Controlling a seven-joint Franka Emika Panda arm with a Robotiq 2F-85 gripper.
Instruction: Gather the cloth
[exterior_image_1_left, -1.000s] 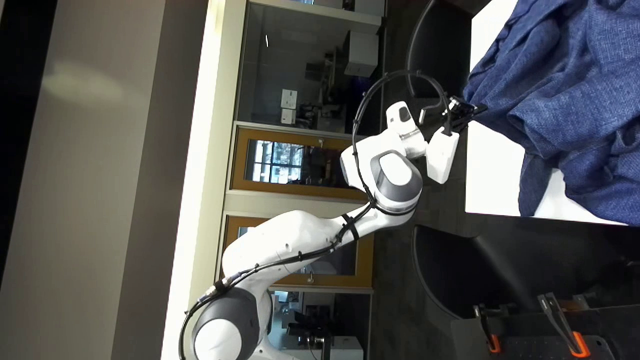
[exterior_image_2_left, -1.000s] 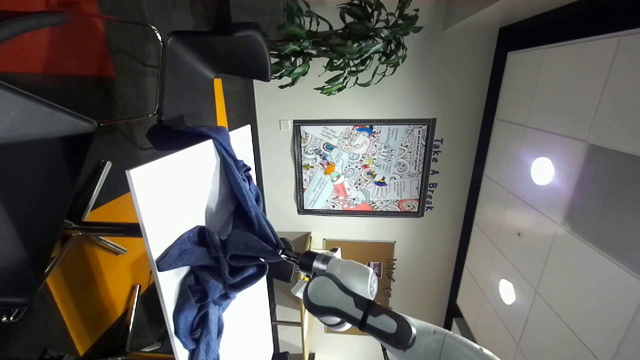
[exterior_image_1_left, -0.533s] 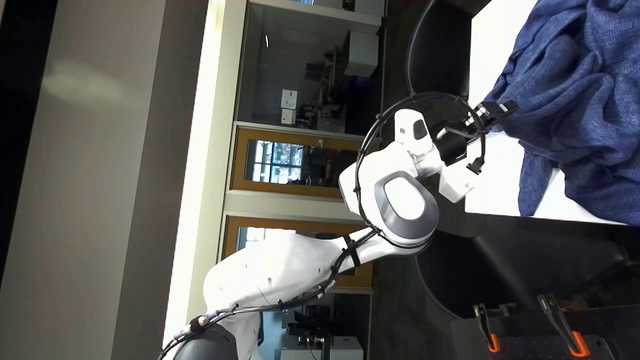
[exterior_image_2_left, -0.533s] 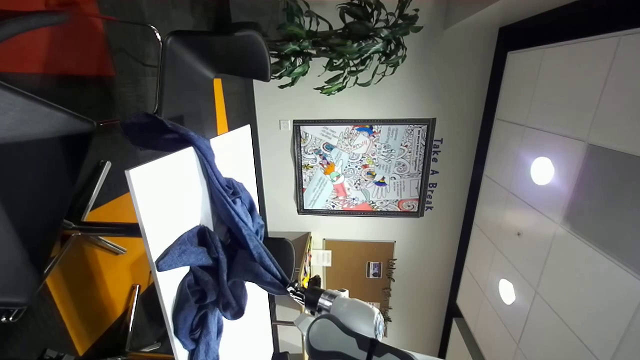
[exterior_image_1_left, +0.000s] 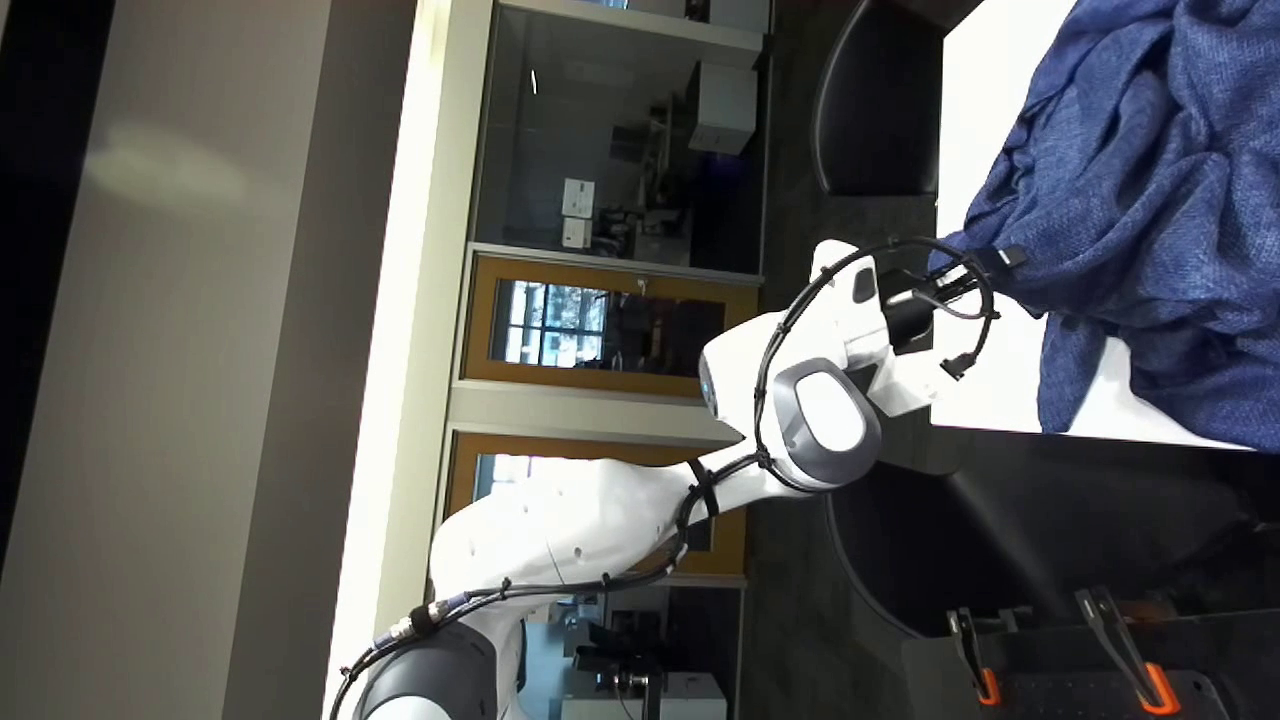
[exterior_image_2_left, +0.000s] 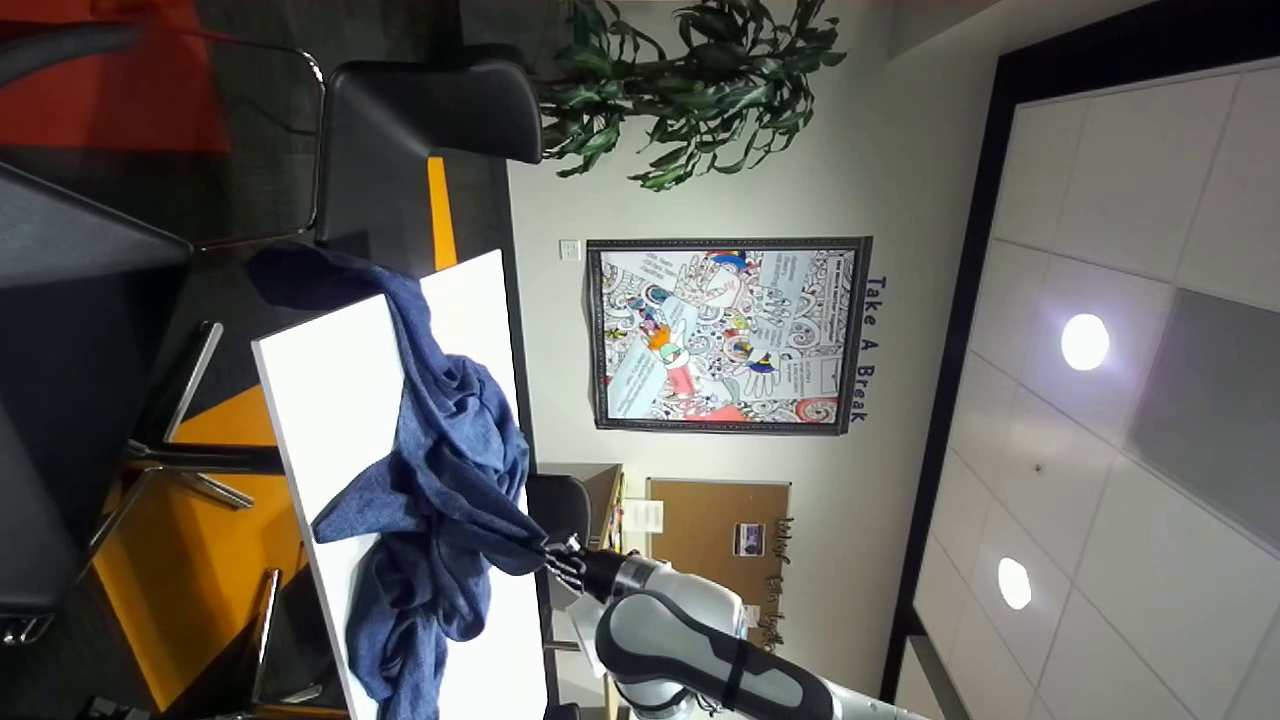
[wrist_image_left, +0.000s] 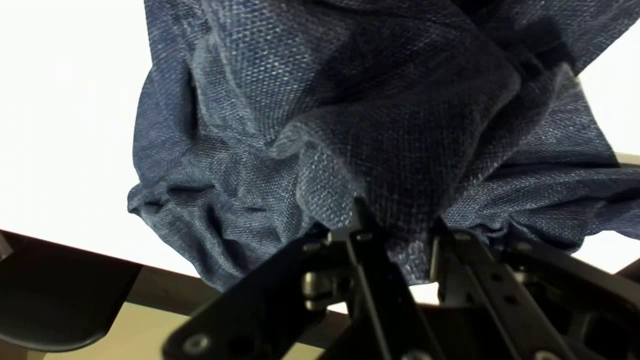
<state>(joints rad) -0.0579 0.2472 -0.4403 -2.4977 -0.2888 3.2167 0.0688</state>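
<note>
One large navy cloth (exterior_image_2_left: 450, 480) lies rumpled across the white desk (exterior_image_2_left: 330, 400), one end hanging over the edge far from the white arm (exterior_image_1_left: 640, 500). The jaws stand a little spread at the cloth, with a raised fold between their tips; whether both tips touch it I cannot tell. Past the far edge stands a black chair (exterior_image_2_left: 380, 165).
</note>
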